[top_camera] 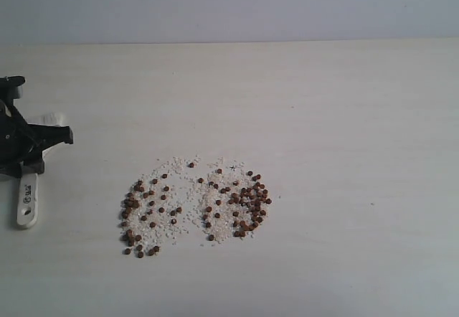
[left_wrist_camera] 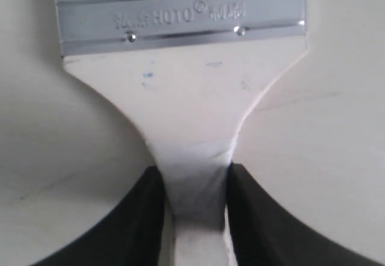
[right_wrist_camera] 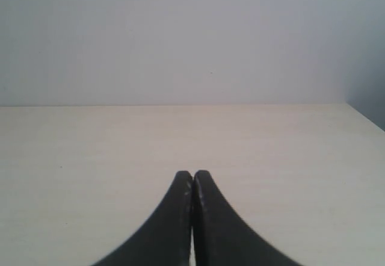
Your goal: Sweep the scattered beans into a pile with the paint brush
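Observation:
The beans lie spread over the table in two loose patches, a thinner one (top_camera: 147, 213) and a denser one (top_camera: 242, 202), mingled with white crumbs. They form no single heap. The paint brush lies flat at the far left, its pale wooden handle (top_camera: 27, 199) pointing toward the front edge. My left gripper (top_camera: 21, 145) stands over it, well left of the beans. Up close, the left gripper (left_wrist_camera: 195, 182) is shut on the narrow neck of the handle (left_wrist_camera: 192, 97), below the silver ferrule (left_wrist_camera: 180, 16). The bristles are out of view there. My right gripper (right_wrist_camera: 192, 174) is shut on nothing, above bare table.
The pale wooden table (top_camera: 344, 116) runs back to a grey wall (top_camera: 287, 5). In the right wrist view the table's far edge (right_wrist_camera: 180, 105) meets the wall, with a corner at the far side.

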Motion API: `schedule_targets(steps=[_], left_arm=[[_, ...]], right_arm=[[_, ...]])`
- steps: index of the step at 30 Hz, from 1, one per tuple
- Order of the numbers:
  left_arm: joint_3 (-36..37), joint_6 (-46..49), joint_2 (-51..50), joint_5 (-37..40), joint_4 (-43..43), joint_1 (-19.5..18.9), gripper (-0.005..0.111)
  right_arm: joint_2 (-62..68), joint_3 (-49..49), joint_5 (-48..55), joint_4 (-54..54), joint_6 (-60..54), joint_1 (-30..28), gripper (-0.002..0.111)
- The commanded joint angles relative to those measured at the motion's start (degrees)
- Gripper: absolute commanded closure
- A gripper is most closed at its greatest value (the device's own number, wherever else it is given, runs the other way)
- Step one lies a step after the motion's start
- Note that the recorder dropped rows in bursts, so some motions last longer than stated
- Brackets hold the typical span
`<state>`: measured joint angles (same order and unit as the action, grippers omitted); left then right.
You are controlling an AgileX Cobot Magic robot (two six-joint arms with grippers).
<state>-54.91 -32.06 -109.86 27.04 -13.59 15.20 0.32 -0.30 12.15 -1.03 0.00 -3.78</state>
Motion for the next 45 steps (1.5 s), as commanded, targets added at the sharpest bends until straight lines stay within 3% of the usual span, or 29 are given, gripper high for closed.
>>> schedule_targets(steps=[1, 15, 20, 27, 33, 45], left_arm=[[0.29, 2.98, 2.7, 2.67, -1.16, 0.23, 0.107], [0.29, 6.45, 11.32, 5.1, -3.79, 0.46, 0.107], [0.29, 10.15, 13.08, 5.26, -3.1, 3.02, 0.107], [0.29, 14.46, 14.86, 8.27, -0.47, 9.39, 0.107], [0.29, 16.84, 16.87, 13.05, 0.59, 13.81, 0.107], [-2.82, 35.2, 20.03, 21.88, 19.81, 14.19, 0.107]], right_arm=[[-0.32, 0.3, -0.89, -0.39, 0.0, 0.1, 0.108], [-0.32, 0.3, -0.89, -0.39, 0.0, 0.1, 0.108], [-0.32, 0.3, -0.89, -0.39, 0.0, 0.1, 0.108], [-0.32, 0.3, -0.89, -0.39, 0.0, 0.1, 0.108], [-0.32, 0.3, -7.86, -10.24, -3.29, 0.1, 0.108], [-0.32, 0.3, -17.66, -8.91, 2.02, 0.1, 0.108]])
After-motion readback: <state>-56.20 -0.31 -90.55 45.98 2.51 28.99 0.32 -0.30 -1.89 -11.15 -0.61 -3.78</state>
